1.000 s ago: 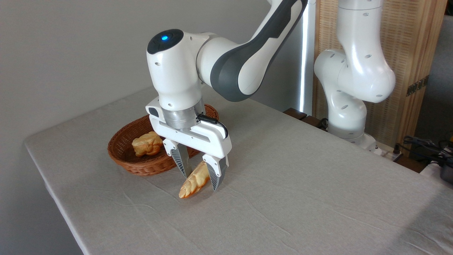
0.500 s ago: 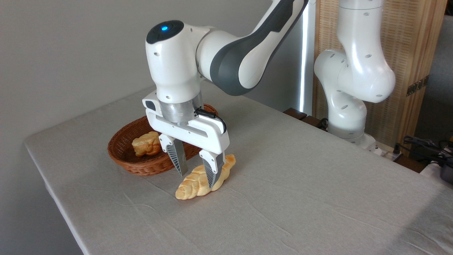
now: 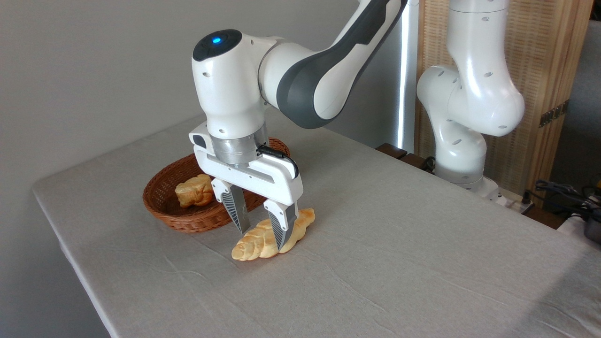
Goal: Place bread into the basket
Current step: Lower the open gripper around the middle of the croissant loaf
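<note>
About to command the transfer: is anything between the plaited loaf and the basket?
Nothing visible. The end effector straddles the plaited loaf on the cloth, right beside the basket. The small roll fills its left part; the rest looks free.

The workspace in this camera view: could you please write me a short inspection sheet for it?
Surface: table under a grey, slightly creased cloth.
Job's things: plaited loaf lying on the cloth just outside the basket; small roll inside the basket.
Clutter: nothing seen on the table.
Grippers: claw straddles the loaf, fingers on either side; it is open, not pinching.
Cables: short black cable at the wrist; tangled cables off the table, far right.
Surroundings: grey wall, wooden screen behind the arm's base.
</note>
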Available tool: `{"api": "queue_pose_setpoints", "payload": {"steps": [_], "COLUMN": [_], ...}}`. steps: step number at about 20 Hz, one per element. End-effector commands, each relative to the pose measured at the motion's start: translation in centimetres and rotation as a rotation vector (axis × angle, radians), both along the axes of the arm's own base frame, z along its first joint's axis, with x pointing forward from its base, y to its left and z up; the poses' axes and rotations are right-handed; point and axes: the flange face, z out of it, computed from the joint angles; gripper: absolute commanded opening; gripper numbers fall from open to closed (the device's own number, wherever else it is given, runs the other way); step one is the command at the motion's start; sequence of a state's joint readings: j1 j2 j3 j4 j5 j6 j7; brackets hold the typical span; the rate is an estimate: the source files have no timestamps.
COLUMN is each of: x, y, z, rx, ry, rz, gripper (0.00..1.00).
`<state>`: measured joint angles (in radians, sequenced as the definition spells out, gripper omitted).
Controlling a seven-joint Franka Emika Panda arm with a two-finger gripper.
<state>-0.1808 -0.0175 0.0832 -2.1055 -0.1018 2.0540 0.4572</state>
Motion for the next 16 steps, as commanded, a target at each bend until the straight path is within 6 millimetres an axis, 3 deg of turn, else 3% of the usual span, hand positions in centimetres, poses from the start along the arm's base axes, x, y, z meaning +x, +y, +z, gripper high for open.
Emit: {"api": "queue_pose_setpoints", "payload": {"steps": [1,8,16], "x": [-0.03,-0.49,-0.50], "y": [-0.21,-0.22,-0.22], "z": [-0.07,-0.99,-0.99], "rx": [0.009,0.001,0.000], "ry": [-0.004,0.038,0.037], "rz": [-0.056,-0.219,-0.241], "gripper": [1.00,1.00,1.00]}}
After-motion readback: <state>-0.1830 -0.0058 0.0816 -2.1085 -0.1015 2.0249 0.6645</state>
